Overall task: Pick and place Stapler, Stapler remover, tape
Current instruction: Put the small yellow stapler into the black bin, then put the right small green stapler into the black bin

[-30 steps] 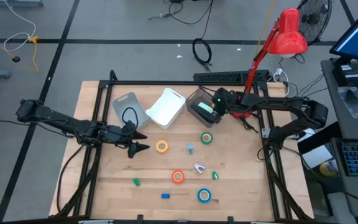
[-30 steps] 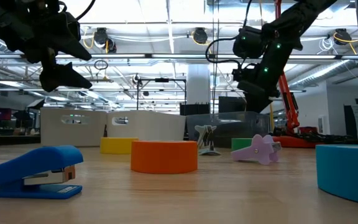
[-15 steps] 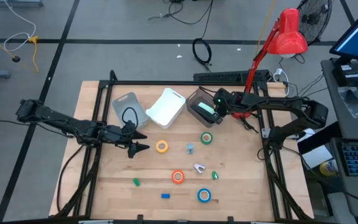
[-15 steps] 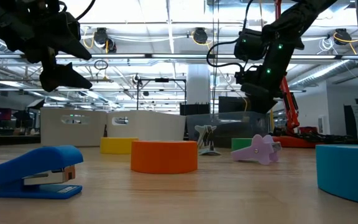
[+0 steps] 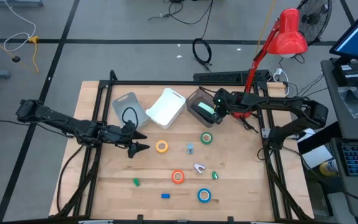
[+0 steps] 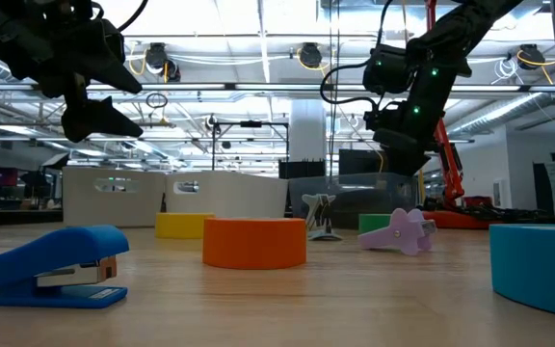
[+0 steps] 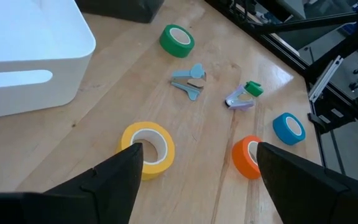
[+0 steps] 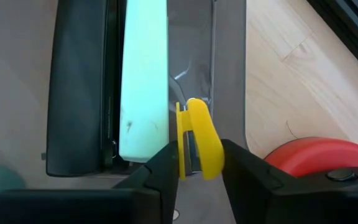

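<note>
A small yellow stapler remover is seen between the fingers of the right pincer, over the dark bin at upper centre of the high view; the hold looks loose, so release is judged under way. A pale green stapler already lies in that bin. The left pincer hangs with fingers wide apart and empty, just left of the yellow tape. Green tape, orange tape and blue tape remain on the wooden desk, with a blue stapler and small removers. Much sorting remains. Cables lie on the grey floor; a red lamp stands at upper right.
</note>
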{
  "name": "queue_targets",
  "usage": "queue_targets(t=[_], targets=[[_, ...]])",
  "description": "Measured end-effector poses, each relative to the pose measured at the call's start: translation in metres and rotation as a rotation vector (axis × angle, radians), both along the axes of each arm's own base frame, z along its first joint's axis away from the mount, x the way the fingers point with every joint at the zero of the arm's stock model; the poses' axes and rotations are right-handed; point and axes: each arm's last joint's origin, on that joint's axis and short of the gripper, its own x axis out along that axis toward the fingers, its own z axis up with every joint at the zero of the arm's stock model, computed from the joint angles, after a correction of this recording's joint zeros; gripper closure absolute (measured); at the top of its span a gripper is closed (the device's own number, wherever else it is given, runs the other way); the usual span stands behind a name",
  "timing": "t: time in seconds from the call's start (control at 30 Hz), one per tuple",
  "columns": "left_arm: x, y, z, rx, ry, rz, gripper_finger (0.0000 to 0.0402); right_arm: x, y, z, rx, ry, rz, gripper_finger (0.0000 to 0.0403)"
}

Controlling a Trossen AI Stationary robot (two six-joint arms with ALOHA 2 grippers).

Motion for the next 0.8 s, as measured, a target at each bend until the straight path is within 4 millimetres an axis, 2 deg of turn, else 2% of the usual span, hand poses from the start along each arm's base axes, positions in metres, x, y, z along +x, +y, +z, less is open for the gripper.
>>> queue_targets(t=[0.23, 0.63, 0.8], targets=[[0.000, 0.000, 0.000, 0.000, 0.000, 0.000, 0.0074, 0.000, 0.000, 0.000, -0.003, -0.003, -0.001, 0.0275], [0.000, 0.000, 0.000, 0.002, 0.000, -0.001, 0.0091, 0.002, -0.001, 0.001, -0.014, -0.020, 0.002, 0.0244], [0.000, 0.000, 0.000, 0.002, -0.001, -0.002, 0.0083, 0.001, 0.002, 0.016, -0.018, -0.119, 0.030, 0.0250]])
